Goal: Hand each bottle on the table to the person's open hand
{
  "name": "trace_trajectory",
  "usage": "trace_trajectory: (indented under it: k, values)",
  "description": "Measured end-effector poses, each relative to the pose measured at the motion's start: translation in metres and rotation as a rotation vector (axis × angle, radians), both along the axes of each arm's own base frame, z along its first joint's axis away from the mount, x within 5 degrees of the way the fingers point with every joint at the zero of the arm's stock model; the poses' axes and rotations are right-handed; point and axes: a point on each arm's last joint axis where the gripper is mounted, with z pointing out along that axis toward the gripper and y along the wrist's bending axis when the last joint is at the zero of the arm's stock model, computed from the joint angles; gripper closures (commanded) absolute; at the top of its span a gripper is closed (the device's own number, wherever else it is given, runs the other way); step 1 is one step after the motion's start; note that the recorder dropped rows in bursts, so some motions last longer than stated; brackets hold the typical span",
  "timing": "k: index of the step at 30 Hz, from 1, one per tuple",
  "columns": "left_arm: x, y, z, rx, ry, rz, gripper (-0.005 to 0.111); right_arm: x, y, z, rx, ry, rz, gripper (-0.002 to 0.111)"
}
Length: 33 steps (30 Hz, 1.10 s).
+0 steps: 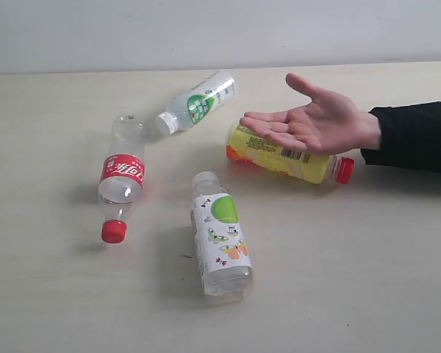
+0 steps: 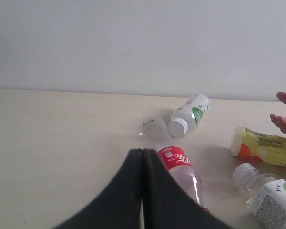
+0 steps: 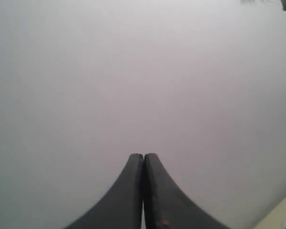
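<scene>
Four bottles lie on their sides on the bench (image 1: 59, 294). The left bottle (image 1: 122, 180) points its cap toward the near edge. Behind it and to its right lies the far bottle (image 1: 198, 101), its cap toward the left bottle. The near bottle (image 1: 220, 239) lies in front, between the others, cap pointing away. The right bottle (image 1: 294, 158) lies under the person's hand (image 1: 316, 121), which reaches in from the right.

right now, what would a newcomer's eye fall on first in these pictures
An open hand, palm up, is held out from the right of the exterior view, partly covering the yellow bottle. Four bottles lie on their sides on the table: that one, the red-label bottle at left, and the far white-capped bottle and the near white-capped bottle in the middle.
</scene>
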Motion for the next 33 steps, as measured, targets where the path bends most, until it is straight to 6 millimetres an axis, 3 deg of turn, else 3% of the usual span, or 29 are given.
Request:
trace_trajectory:
  k: [6, 8, 9, 12, 13, 14, 17, 20, 24, 28, 33]
  values:
    - [0.0, 0.0, 0.0, 0.0, 0.0, 0.0, 0.107, -0.003, -0.002, 0.005, 0.188, -0.111, 0.061, 0.108]
    - [0.0, 0.0, 0.0, 0.0, 0.0, 0.0, 0.107, -0.005, 0.0, 0.016, 0.194, -0.144, 0.094, 0.108]
    - [0.0, 0.0, 0.0, 0.0, 0.0, 0.0, 0.107, -0.006, 0.002, 0.022, 0.175, -0.149, 0.107, 0.108]
    - [0.0, 0.0, 0.0, 0.0, 0.0, 0.0, 0.107, -0.01, 0.012, 0.071, -0.05, -0.087, 0.117, 0.108]
    - [0.0, 0.0, 0.0, 0.0, 0.0, 0.0, 0.107, -0.009, 0.013, 0.078, -0.085, -0.057, 0.11, 0.108]
    - [0.0, 0.0, 0.0, 0.0, 0.0, 0.0, 0.107, -0.002, 0.013, 0.095, -0.161, 0.037, 0.089, 0.108]
    - [0.0, 0.0, 0.0, 0.0, 0.0, 0.0, 0.107, 0.02, 0.009, 0.112, -0.301, 0.296, 0.029, 0.108]
    - [0.0, 0.0, 0.0, 0.0, 0.0, 0.0, 0.107, 0.044, 0.008, 0.11, -0.477, 0.561, 0.046, 0.108]
    - [0.0, 0.0, 0.0, 0.0, 0.0, 0.0, 0.107, 0.068, 0.019, 0.105, -0.607, 0.784, 0.261, 0.107]
    - [0.0, 0.0, 0.0, 0.0, 0.0, 0.0, 0.107, 0.088, 0.03, 0.099, -0.584, 0.93, 0.487, 0.107]
    - [0.0, 0.0, 0.0, 0.0, 0.0, 0.0, 0.107, 0.094, 0.04, 0.09, -0.567, 1.012, 0.648, 0.108]
